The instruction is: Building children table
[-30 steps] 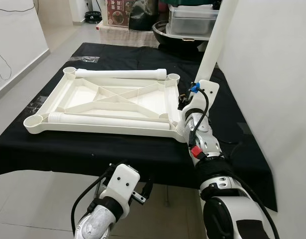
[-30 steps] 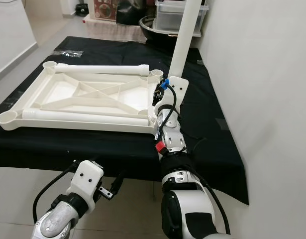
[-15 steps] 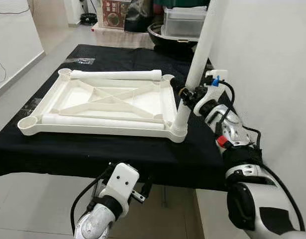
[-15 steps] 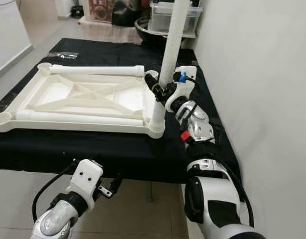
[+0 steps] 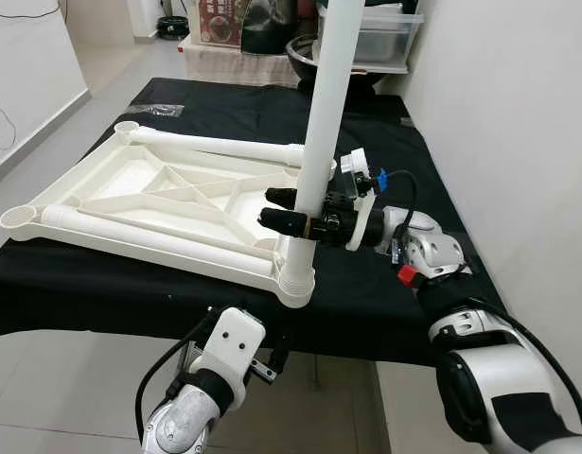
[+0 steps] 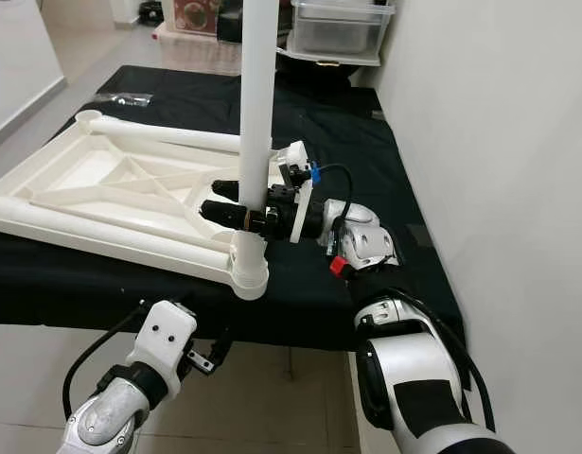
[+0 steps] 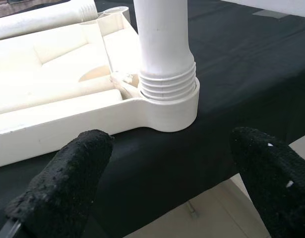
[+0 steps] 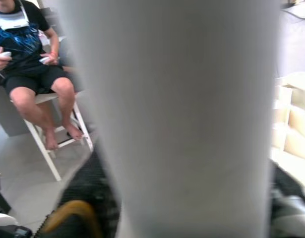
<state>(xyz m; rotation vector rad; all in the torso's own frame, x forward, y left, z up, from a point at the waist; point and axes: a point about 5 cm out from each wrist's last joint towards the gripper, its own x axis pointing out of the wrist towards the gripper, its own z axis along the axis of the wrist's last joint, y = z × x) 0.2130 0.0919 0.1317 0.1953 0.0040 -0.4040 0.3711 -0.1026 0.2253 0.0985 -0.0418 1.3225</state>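
While the white table top point(image 5: 158, 203) lies upside down on the black-covered table point(image 5: 101, 284), a white table leg point(image 5: 321, 123) is held upright in its near right corner socket point(image 5: 295, 279), long axis vertical. The leg is clamped low down between the closed fingers of the right gripper point(image 5: 289, 219). Two more legs point(image 5: 220, 145) lie flat along the top's edges. The left gripper point(image 7: 162, 188) is kept spread wide and unloaded, below the table edge.
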